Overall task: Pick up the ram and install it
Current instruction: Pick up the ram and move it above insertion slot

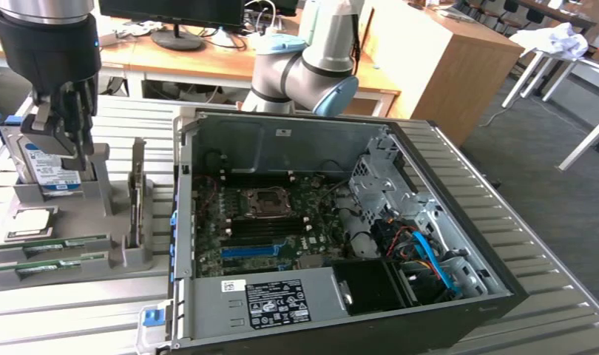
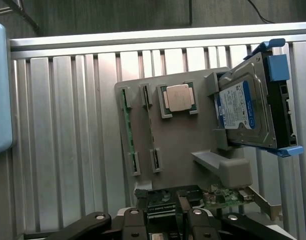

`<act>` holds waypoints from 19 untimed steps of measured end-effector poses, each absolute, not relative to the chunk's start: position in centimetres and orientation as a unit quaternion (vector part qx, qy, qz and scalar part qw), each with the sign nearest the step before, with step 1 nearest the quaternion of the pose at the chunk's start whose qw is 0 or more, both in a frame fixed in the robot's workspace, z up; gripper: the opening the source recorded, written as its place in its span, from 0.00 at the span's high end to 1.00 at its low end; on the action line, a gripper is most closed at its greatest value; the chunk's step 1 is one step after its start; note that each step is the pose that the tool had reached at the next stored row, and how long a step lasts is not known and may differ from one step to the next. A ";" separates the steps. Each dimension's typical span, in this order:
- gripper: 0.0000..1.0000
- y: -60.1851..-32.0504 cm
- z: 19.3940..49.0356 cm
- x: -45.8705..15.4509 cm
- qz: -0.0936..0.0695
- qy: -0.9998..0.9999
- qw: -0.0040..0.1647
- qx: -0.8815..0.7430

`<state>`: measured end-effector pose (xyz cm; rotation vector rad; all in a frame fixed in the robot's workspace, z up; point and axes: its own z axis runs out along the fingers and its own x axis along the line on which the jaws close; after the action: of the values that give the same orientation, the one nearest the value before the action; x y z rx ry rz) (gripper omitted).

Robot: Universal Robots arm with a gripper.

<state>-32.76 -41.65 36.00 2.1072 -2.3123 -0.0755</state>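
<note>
I am hovering my gripper (image 1: 68,134) (image 2: 164,222) above the grey holder (image 1: 117,259), with the jaws partly open and grasping nothing. The ram (image 1: 55,246) (image 2: 125,127) is sitting on edge in a holder slot (just beside the processor (image 1: 31,220), with the hard drive (image 1: 53,164) standing further along), apart from my fingers, and the opened computer case (image 1: 477,299) is sitting alongside the holder.

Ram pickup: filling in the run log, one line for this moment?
end effector open, empty | over gray holder | ram in holder, not gripped
</note>
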 end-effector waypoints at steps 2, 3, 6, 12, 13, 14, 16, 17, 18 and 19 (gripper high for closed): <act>0.64 -41.7 35.9 -32.8 -0.024 -0.739 0.006 0.673; 0.64 -41.7 35.9 -32.8 -0.024 -0.739 0.006 0.673; 0.64 -41.7 35.7 -32.8 -0.024 -0.739 0.006 0.673; 0.64 -41.7 35.4 -32.8 -0.024 -0.739 0.006 0.673; 0.64 -41.7 35.4 -32.8 -0.024 -0.739 0.006 0.673; 0.64 -41.7 35.4 -32.8 -0.024 -0.739 0.006 0.673; 0.64 -41.7 35.3 -32.8 -0.024 -0.739 0.006 0.673; 0.64 -41.7 35.2 -32.8 -0.024 -0.739 0.006 0.673; 0.64 -41.7 35.2 -32.8 -0.024 -0.739 0.006 0.673; 0.64 -41.7 35.1 -32.8 -0.024 -0.739 0.006 0.673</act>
<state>-32.76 -41.65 35.14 2.1071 -2.3123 -0.0755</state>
